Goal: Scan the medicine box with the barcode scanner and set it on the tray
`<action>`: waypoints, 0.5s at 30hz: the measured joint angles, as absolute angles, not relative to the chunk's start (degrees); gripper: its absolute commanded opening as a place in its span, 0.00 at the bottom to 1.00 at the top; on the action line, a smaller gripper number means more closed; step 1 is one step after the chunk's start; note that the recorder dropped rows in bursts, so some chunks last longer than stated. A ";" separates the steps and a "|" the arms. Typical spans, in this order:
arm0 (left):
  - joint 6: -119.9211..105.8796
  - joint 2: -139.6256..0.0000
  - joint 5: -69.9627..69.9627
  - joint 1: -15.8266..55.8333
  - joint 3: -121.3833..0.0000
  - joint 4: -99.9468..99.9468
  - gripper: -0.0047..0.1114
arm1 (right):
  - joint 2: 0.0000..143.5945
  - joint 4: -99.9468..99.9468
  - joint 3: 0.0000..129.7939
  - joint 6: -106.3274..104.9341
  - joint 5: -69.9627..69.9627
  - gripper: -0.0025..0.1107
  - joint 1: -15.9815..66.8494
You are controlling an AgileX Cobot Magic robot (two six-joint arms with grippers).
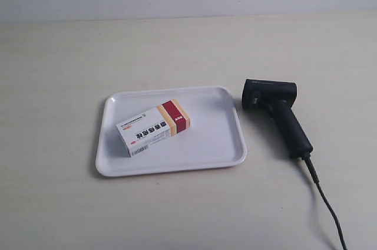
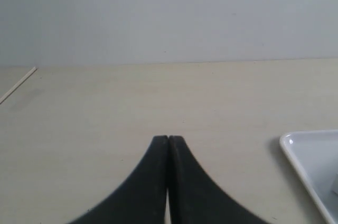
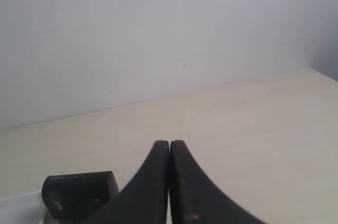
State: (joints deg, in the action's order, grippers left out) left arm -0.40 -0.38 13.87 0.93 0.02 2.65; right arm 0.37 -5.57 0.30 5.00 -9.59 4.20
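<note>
The medicine box (image 1: 154,127), white with a dark red and tan band, lies flat on the white tray (image 1: 209,144) in the exterior view. The black barcode scanner (image 1: 277,111) lies on the table just right of the tray, its cable trailing toward the front edge. No arm shows in the exterior view. My left gripper (image 2: 168,138) is shut with nothing in it, above bare table, with a corner of the tray (image 2: 311,158) off to one side. My right gripper (image 3: 169,142) is shut and empty too, with the scanner's head (image 3: 79,192) beside its fingers.
The pale wooden table (image 1: 188,49) runs back to a plain light wall. The scanner's thin black cable (image 1: 327,200) runs across the table near the front right.
</note>
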 measured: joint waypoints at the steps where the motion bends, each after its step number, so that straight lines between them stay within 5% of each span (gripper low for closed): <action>1: -0.40 -0.38 13.96 0.93 0.02 2.65 0.05 | 0.37 -5.57 0.30 4.85 -9.71 0.03 4.20; 15: -0.40 -0.38 14.09 0.93 0.02 2.65 0.05 | 0.37 -5.57 0.30 4.54 -9.71 0.03 4.20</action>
State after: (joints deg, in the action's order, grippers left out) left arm -0.40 -0.38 14.09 0.93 0.02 2.65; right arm 0.37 -5.57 0.30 4.54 -9.71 4.20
